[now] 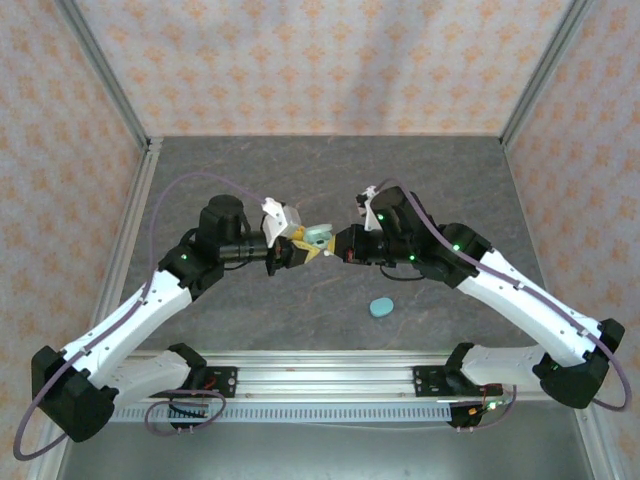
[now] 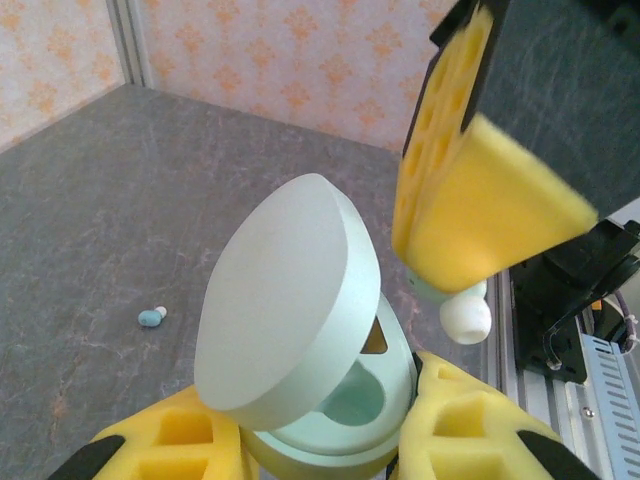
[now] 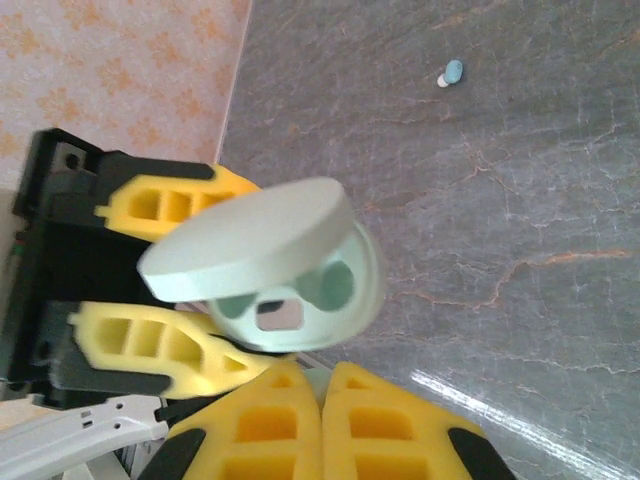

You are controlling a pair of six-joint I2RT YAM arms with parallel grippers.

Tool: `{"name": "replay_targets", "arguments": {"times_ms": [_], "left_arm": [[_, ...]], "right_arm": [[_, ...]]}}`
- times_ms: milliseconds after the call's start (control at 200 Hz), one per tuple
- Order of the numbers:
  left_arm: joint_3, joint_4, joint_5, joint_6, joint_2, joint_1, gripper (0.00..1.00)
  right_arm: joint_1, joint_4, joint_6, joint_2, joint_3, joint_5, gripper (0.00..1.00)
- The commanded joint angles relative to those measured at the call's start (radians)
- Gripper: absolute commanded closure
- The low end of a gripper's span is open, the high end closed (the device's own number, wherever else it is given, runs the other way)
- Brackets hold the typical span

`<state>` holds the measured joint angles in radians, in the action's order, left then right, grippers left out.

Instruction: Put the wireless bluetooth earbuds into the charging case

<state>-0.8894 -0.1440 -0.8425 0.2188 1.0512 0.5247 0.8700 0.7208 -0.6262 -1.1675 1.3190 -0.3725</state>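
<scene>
**Earbud pinched beside the open case, above the bench**

In the left wrist view an earbud [image 2: 462, 315] sticks out from under the yellow pads at right of centre. Its long axis slants from upper left to lower right, with the white tip at the lower-right end. The right end effector [image 3: 320, 415] is closed on it, pads almost together.

Just left of the bud, the mint charging case [image 2: 350, 410] faces up with its wells exposed. Its oval lid [image 2: 285, 300] is swung open, with its long axis rising from lower left to upper right. The left end effector [image 2: 320, 445] clamps the case base from both sides.

A second earbud [image 3: 451, 72] lies well apart on the grey bench [image 1: 250, 330], white tip toward the lower left of the right wrist view. In the top view a closed teal case [image 1: 382, 307] lies flat below centre, long axis roughly left-right.
</scene>
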Motion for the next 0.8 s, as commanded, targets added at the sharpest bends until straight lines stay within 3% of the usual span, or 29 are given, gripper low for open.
{"name": "replay_targets", "arguments": {"times_ms": [0, 390, 796], "left_arm": [[-0.034, 0.059, 0.035, 0.047, -0.009, 0.017, 1.0], [-0.039, 0.067, 0.053, 0.048, -0.017, 0.042, 1.0], [-0.03, 0.073, 0.054, 0.048, -0.022, 0.045, 1.0]], "right_arm": [[0.007, 0.023, 0.013, 0.017, 0.045, -0.014, 0.99], [0.007, -0.017, 0.022, -0.011, 0.057, -0.018, 0.98], [0.005, -0.027, 0.001, -0.012, 0.078, 0.06, 0.98]]}}
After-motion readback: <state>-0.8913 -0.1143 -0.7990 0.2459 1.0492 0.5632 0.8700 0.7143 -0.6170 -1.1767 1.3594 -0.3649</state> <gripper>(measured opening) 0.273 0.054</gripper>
